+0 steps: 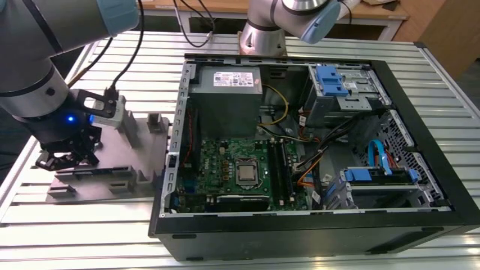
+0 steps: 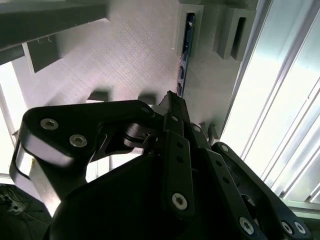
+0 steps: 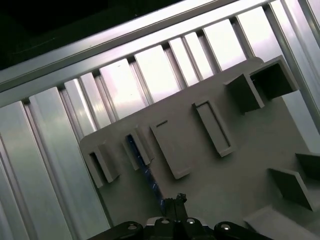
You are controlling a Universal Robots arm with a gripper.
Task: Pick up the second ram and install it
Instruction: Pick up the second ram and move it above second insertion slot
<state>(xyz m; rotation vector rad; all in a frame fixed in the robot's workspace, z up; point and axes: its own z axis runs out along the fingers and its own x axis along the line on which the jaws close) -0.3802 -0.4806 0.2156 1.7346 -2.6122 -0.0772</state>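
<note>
Exterior view: my pincer (image 1: 64, 160) hung low over the grey holder (image 1: 112, 185) at the exterior view's left. The holder sat on the slatted table (image 1: 30, 225), just beside the open computer case (image 1: 300, 236).

1. Position of the part. In both wrist views, the second ram (image 2: 186, 40) (image 3: 142, 162) stood on edge in a narrow slot of the holder. Its near end ran up to the tip of my pincer (image 2: 171, 97) (image 3: 176, 200).

2. State of the pincer. I could not tell whether it was released, clenched or grasping the stick; the linkage hid the contact point.

3. Hazards, as I judged them.
- The slot walls fitted close to the stick. A hold taken off-centre or at a tilt could have jammed the board against them.
- A jammed stick could have dragged the loose holder up with it.
- A weak hold near one end could have let the stick pivot or slip.
- Pressure on the chips rather than the board edges could have damaged them.

4. Markings. The grey power supply (image 1: 229, 107) carried a white label (image 1: 236, 79); its print was too small to read. I made out no writing on the stick or the holder.
</note>
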